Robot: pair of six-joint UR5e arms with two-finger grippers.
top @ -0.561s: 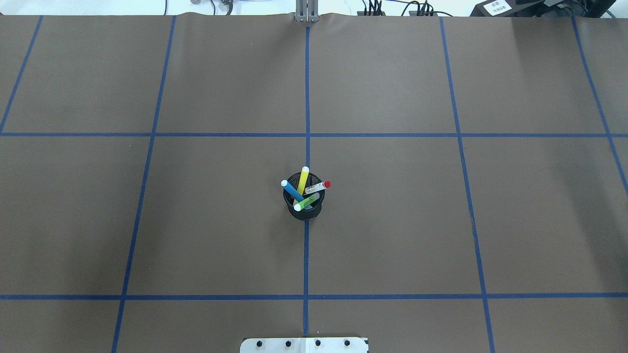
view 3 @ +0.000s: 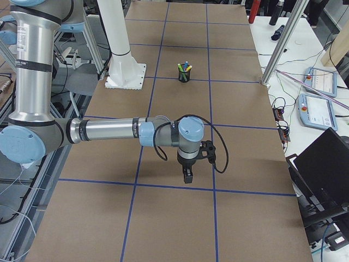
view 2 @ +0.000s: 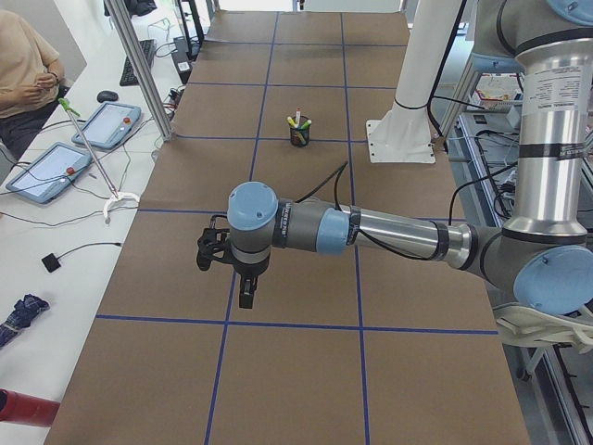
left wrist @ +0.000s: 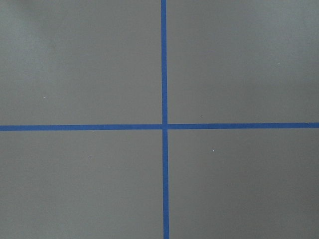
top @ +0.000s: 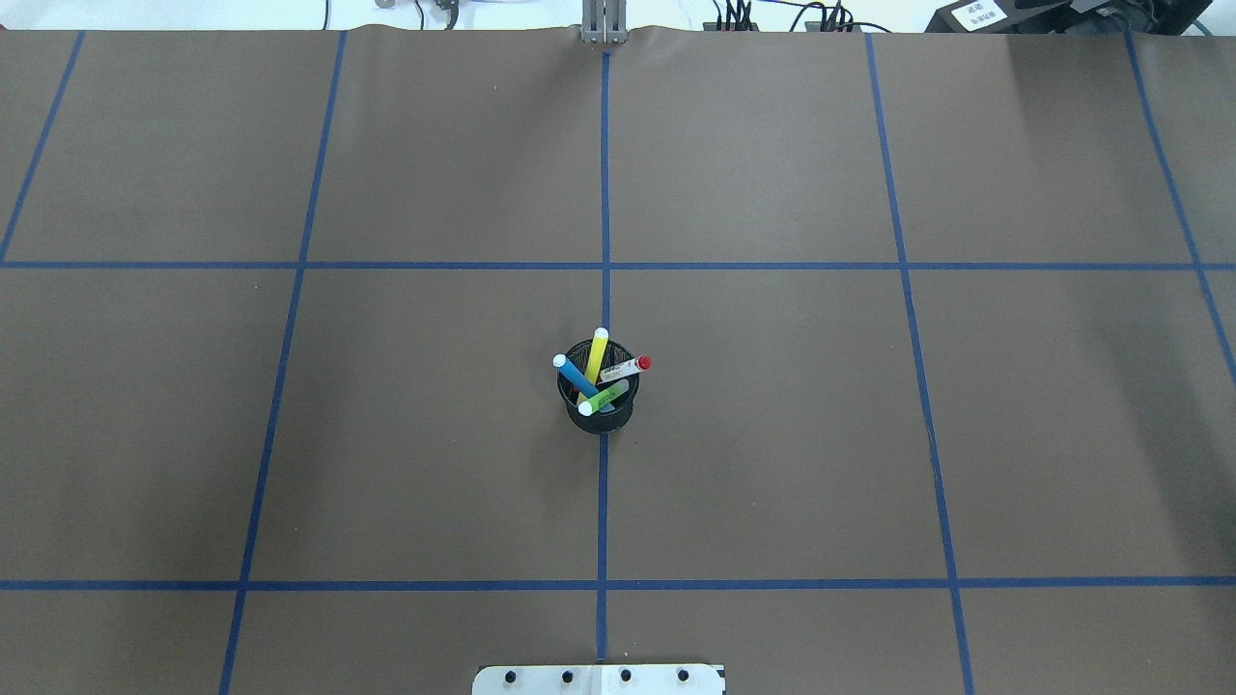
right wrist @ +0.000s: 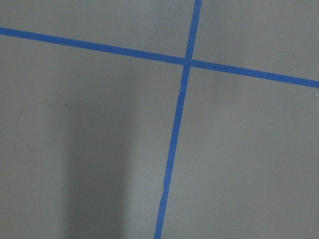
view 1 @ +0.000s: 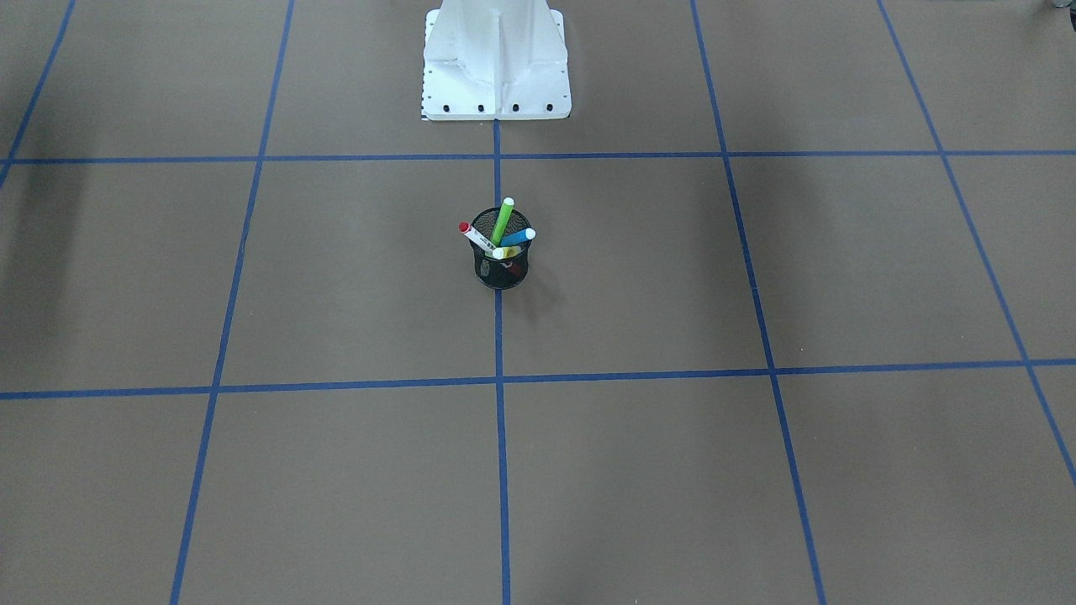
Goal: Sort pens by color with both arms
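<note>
Four pens stand together in a black mesh cup (top: 600, 415) at the table's middle: a blue pen (top: 573, 375), a yellow pen (top: 597, 352), a green pen (top: 606, 397) and a white pen with a red end (top: 626, 368). The cup also shows in the front-facing view (view 1: 501, 273). My left gripper (view 2: 246, 295) shows only in the exterior left view, hanging over the table far from the cup. My right gripper (view 3: 187, 174) shows only in the exterior right view, also far from the cup. I cannot tell whether either is open or shut. Both wrist views show only the table.
The white pedestal base (view 1: 496, 67) stands at the robot's edge of the brown table, which is marked with blue tape lines (top: 604, 193). A seated operator (view 2: 23, 74), tablets (view 2: 46, 169) and a metal post (view 2: 139, 65) are beside the table. A laptop (view 3: 324, 169) sits off the other side.
</note>
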